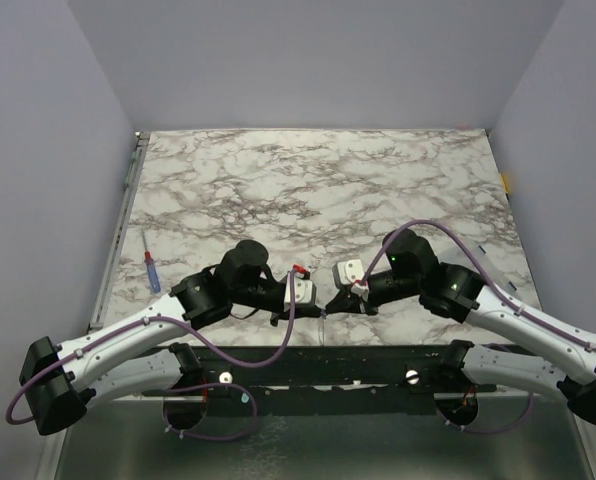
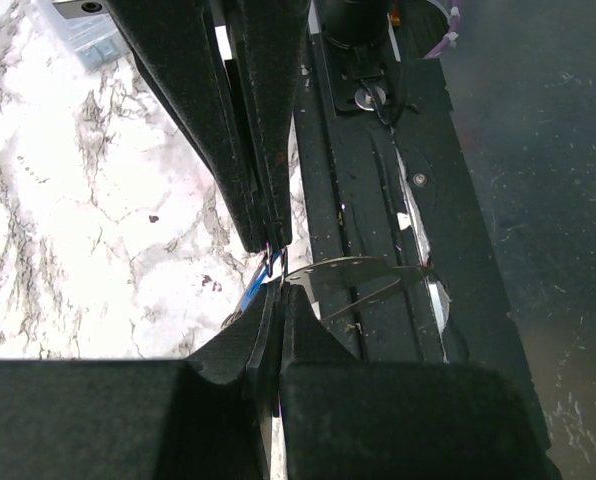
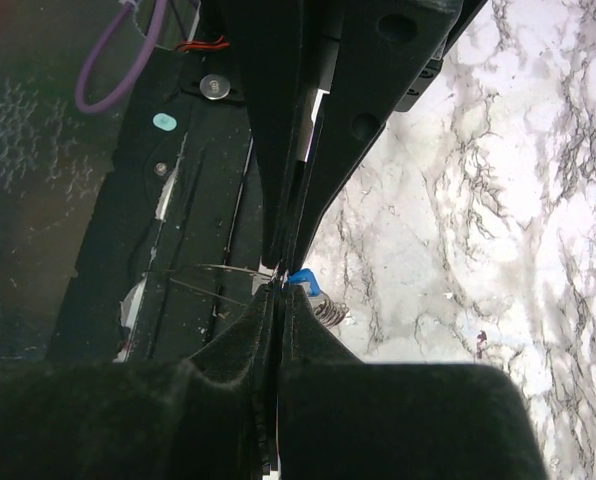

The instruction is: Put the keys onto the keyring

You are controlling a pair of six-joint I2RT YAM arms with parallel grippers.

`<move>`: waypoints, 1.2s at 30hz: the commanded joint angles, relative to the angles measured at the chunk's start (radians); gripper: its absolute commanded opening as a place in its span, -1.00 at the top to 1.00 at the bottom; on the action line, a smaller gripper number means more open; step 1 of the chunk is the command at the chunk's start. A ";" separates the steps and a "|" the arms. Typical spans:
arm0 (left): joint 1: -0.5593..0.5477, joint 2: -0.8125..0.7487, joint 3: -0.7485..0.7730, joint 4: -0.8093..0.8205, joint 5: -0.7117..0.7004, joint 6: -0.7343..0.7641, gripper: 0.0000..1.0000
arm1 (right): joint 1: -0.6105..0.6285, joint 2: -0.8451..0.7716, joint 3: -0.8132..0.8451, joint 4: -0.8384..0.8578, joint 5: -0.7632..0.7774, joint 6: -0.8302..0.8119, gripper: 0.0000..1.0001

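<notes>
Pressing left claw (image 2: pixel 275 300) and right claw (image 3: pixel 276 295) shut, tip to tip, pinching blue key (image 3: pixel 300 278) and keyring (image 2: pixel 343 268) between, holding loop pointed toward tabletop's near edge.

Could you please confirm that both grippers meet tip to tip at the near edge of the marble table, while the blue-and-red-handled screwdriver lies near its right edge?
Not quite. The blue-and-red-handled screwdriver lies near the left edge of the marble table, as the top external view shows. The rest holds: the left gripper and the right gripper do meet tip to tip at the near edge.
</notes>
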 commanded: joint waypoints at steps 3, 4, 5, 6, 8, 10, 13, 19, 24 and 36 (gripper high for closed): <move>-0.004 -0.035 0.007 0.023 -0.050 0.021 1.00 | 0.002 -0.034 -0.006 -0.034 0.009 -0.004 0.99; -0.004 -0.036 0.007 0.022 -0.057 0.021 1.00 | 0.003 -0.036 -0.006 -0.033 0.012 -0.004 0.99; -0.004 -0.037 0.008 0.022 -0.062 0.023 1.00 | 0.002 -0.039 -0.006 -0.029 0.015 -0.003 0.99; -0.004 -0.037 0.007 0.023 -0.066 0.023 1.00 | 0.002 -0.043 -0.008 -0.025 0.018 -0.002 0.99; -0.004 -0.040 0.008 0.023 -0.075 0.023 1.00 | 0.002 -0.050 -0.011 -0.019 0.025 0.002 0.99; -0.004 -0.043 0.009 0.022 -0.084 0.023 1.00 | 0.002 -0.057 -0.016 -0.014 0.036 0.005 0.99; -0.004 -0.050 0.007 0.024 -0.095 0.024 1.00 | 0.003 -0.064 -0.023 -0.008 0.047 0.009 0.99; -0.004 -0.055 0.006 0.032 -0.106 0.019 1.00 | 0.002 -0.050 -0.023 -0.013 0.025 0.017 0.99; -0.004 -0.063 0.004 0.034 -0.133 0.018 1.00 | 0.002 -0.057 -0.022 -0.009 0.030 0.016 0.99; -0.004 -0.063 0.002 0.047 -0.149 0.009 1.00 | 0.003 -0.021 -0.003 -0.035 0.081 -0.020 0.99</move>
